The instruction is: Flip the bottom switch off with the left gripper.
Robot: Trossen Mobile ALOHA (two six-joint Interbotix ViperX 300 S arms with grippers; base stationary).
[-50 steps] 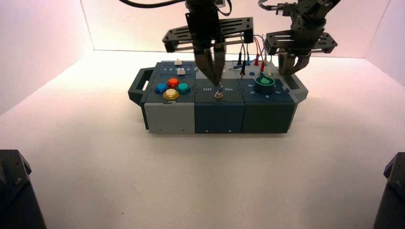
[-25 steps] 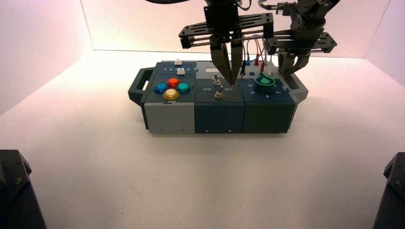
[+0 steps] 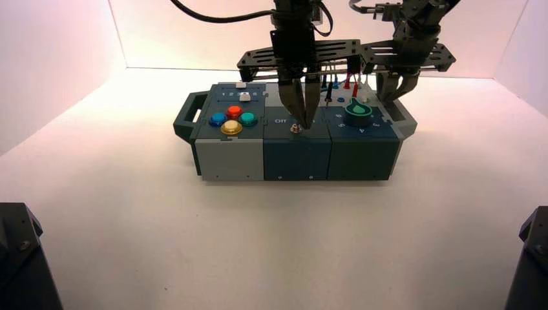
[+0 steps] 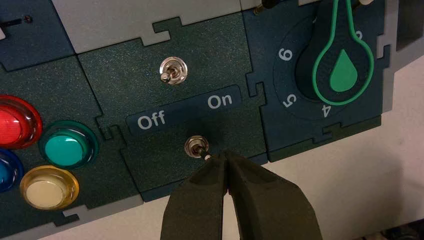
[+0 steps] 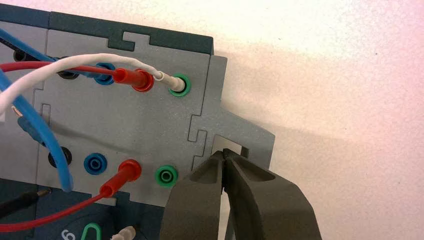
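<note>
The bottom switch [image 4: 196,146], a small metal toggle, sits in the box's dark middle panel near the front edge, below the "Off" and "On" labels. Its lever leans toward the On side. My left gripper [image 4: 224,154] is shut, and its pointed tips touch the lever's end from the On side. From above, the left gripper [image 3: 302,123] hangs straight down over the bottom switch [image 3: 296,128]. The right gripper [image 3: 395,93] is shut and waits over the box's far right end, by the handle.
The top switch [image 4: 172,71] stands just behind, its lever leaning toward Off. A green knob [image 4: 344,60] lies to the right, and coloured buttons [image 4: 65,146] to the left. Plugged wires [image 5: 127,76] cross the grey back panel near the right gripper [image 5: 223,152].
The left gripper swung from above the switches out to their right. It has now come down and back left, so its tips meet the bottom switch's lever. The right arm has not moved.
</note>
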